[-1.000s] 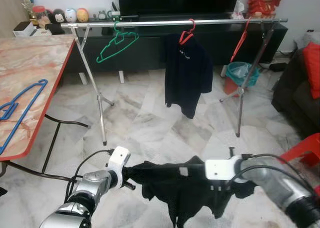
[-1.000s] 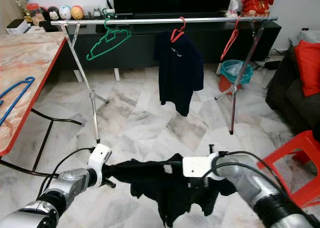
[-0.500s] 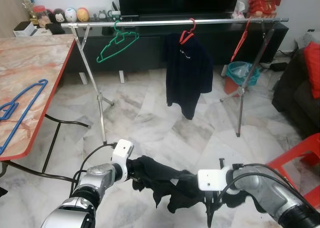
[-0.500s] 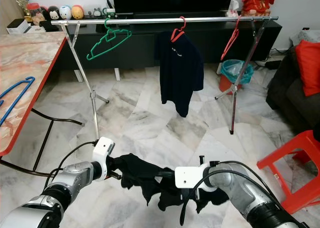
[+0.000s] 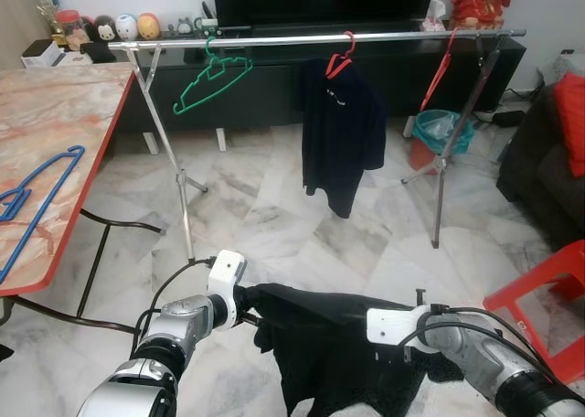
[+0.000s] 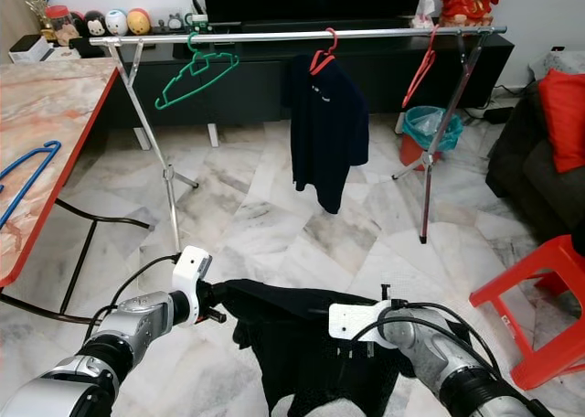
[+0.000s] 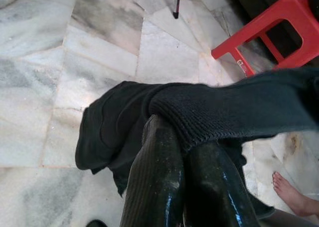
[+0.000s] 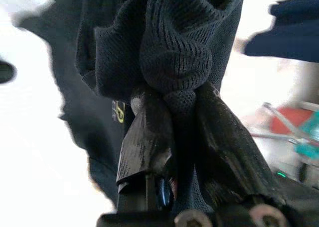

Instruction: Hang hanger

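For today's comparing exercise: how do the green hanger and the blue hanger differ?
The green hanger hangs tilted from the rack rail; the blue hanger lies flat on the marble table. The green one is far from the robot, the blue one nearer, on its left. Both are bare, carrying no clothes.

A matt, ribbed-knit black cloth garment [image 5: 338, 335] is pinched by glossy black fingers [image 7: 154, 182], above polished marble floor [image 5: 274, 207] and lower than a shiny metal rail [image 5: 311, 40].
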You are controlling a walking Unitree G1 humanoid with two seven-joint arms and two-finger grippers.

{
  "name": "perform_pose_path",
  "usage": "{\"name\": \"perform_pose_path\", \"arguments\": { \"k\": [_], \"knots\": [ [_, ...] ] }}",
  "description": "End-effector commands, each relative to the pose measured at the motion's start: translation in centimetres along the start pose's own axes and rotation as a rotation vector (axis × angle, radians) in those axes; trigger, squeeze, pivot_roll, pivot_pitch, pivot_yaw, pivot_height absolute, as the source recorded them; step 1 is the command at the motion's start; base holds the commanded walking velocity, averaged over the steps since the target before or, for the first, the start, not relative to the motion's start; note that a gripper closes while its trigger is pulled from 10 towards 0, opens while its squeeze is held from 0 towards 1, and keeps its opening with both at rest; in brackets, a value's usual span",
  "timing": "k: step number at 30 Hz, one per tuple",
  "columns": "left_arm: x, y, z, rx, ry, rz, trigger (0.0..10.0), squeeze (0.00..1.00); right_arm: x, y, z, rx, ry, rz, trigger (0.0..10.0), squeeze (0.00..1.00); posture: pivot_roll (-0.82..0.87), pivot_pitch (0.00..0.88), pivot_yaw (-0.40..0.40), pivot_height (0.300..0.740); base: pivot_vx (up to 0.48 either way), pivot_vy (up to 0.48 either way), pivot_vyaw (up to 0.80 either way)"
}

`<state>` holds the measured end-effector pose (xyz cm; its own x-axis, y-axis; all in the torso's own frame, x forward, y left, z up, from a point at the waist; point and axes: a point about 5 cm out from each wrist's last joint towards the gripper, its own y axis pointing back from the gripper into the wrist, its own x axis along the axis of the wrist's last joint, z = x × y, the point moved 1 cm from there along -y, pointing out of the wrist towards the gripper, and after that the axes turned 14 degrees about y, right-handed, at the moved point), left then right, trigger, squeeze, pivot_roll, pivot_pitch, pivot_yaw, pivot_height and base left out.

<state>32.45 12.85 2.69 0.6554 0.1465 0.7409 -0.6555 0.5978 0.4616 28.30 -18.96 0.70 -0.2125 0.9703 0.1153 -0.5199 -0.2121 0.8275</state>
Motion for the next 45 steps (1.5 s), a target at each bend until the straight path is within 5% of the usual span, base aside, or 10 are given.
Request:
{"name": "perform_pose_path", "arguments": {
  "k": [1,4,7,12,16,19,24,28,37,45],
  "knots": [
    [1.4,0.1,0.1,-0.004,-0.011,0.032,10.0,0.00,1.1,-0.1,-0.5,0.039,-0.080,0.094,10.0,0.00,-0.03,0.011,0.023,0.740,0.000,0.000,0.00],
    [1.4,0.1,0.1,-0.006,-0.010,0.032,10.0,0.00,1.6,-0.2,-1.3,0.101,-0.047,0.127,10.0,0.00,-0.04,0.006,0.026,0.740,0.000,0.000,0.00],
    [1.4,0.1,0.1,-0.011,-0.002,0.030,10.0,0.00,2.0,-0.8,-0.2,-0.022,-0.096,0.128,10.0,0.00,-0.04,0.004,0.028,0.740,0.000,0.000,0.00],
    [1.2,-0.1,0.4,-0.024,0.001,0.022,10.0,0.00,2.8,-1.1,-0.5,-0.006,-0.140,0.162,10.0,0.00,-0.03,0.001,0.028,0.740,0.000,0.000,0.00],
    [1.1,-0.2,0.6,-0.031,0.005,0.016,10.0,0.00,2.1,-1.5,0.2,-0.109,-0.166,0.079,10.0,0.00,-0.03,0.001,0.027,0.740,0.000,0.000,0.00],
    [0.8,-0.2,0.6,-0.032,0.007,0.007,10.0,0.00,2.5,-1.7,0.8,-0.154,-0.263,0.129,10.0,0.00,-0.03,0.005,0.028,0.740,0.000,0.000,0.00],
    [0.7,-0.3,0.8,-0.045,0.019,-0.001,10.0,0.00,2.5,-1.7,1.1,-0.197,-0.240,0.112,10.0,0.00,-0.03,0.007,0.028,0.740,0.000,0.000,0.00],
    [0.2,-0.4,1.0,-0.056,0.022,-0.019,10.0,0.00,2.6,-1.7,2.7,-0.330,-0.371,0.110,10.0,0.00,-0.03,0.009,0.029,0.740,0.000,0.000,0.00],
    [-0.2,-0.3,1.8,-0.157,0.017,-0.039,10.0,0.00,1.6,-1.7,3.8,-0.470,-0.491,0.034,10.0,0.00,-0.02,0.011,0.030,0.740,0.000,0.000,0.00],
    [-2.3,-0.1,1.7,-0.152,-0.130,-0.175,10.0,0.00,1.2,-0.4,6.9,-0.664,-0.643,0.072,10.0,0.00,-0.02,0.011,0.032,0.740,0.000,0.000,0.00]
  ]
}}
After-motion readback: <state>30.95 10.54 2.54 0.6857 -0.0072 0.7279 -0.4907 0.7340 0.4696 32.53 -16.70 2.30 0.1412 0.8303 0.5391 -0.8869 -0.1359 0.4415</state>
